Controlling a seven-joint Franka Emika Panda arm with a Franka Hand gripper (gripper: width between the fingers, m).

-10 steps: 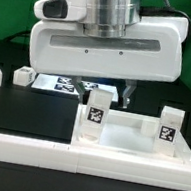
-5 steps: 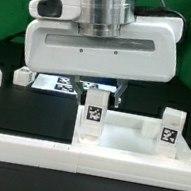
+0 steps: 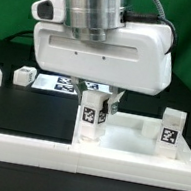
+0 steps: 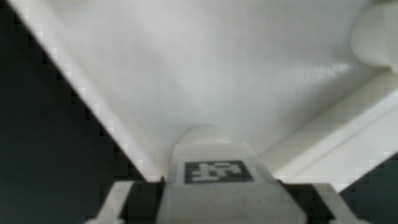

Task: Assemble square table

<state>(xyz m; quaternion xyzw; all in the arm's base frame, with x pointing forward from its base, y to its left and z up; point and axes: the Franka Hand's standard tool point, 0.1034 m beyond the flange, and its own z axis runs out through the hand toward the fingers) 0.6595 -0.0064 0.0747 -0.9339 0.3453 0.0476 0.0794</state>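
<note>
Currently the claw (image 3: 94,102) is part-closed on the gripped leg (image 3: 89,123), one finger against each side of its upper end. That leg stands upright, long axis vertical, in a corner socket of the square top (image 3: 134,140). A second leg (image 3: 168,132) stands upright at another corner. Beyond the top, a loose leg (image 3: 24,74) lies on the black desk (image 3: 20,111) beside the marker board (image 3: 53,81).
</note>
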